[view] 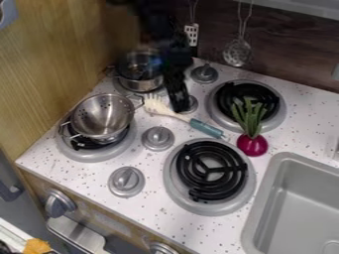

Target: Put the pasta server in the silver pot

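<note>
Silver pot (141,85) sits at 11 o'clock from the pasta server (182,117), on the far-left burner, its interior dark, so what it holds is hard to make out. Colander (99,119) rests at 9 o'clock, tilted on the near-left burner, its holes showing across the bowl. Grey sink (265,198) lies between 4 and 5 o'clock. The pasta server lies flat on the speckled counter (155,208), between the burners; its long axis runs from 10 to 4 o'clock, pale toothed head toward 10, teal handle toward 4, near the red onion (252,145). The black gripper (179,107) hangs just at 12 o'clock of it; I cannot tell whether the claw is spread or closed
</note>
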{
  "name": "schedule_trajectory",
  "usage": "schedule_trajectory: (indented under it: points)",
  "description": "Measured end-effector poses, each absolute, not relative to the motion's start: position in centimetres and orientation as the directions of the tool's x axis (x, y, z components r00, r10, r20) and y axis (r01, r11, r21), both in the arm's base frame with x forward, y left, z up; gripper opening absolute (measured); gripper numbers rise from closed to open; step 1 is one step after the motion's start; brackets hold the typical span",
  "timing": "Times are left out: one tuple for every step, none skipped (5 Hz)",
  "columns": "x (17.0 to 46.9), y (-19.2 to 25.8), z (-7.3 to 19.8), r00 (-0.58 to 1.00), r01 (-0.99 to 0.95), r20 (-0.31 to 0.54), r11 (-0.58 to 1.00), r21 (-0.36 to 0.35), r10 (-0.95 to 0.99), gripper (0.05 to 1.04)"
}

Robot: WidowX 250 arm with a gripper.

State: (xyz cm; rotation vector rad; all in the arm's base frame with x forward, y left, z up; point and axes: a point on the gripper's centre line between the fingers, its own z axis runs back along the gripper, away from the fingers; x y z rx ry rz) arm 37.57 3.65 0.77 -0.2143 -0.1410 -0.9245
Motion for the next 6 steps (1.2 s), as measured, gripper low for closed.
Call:
schedule_trajectory:
  points:
    - [37.6,2.2,-0.7,0.471,0.879,0.229,0.476,-0.036,-0.852,1.001]
    - [38.3,2.0,-1.4,0.389,0.907,0.270,0.417,0.054,-0.881,1.001]
    - [38.4,2.0,-2.3,0.340,0.918,0.283,0.382,0.106,-0.897,1.001]
    - [38.6,2.0,-2.9,0.315,0.933,0.274,0.349,0.087,-0.909,1.001]
    - [38.7,2.0,-3.5,0.282,0.944,0.274,0.317,0.095,-0.919,1.001]
    - [38.9,1.9,-3.6,0.265,0.946,0.283,0.305,0.107,-0.922,1.001]
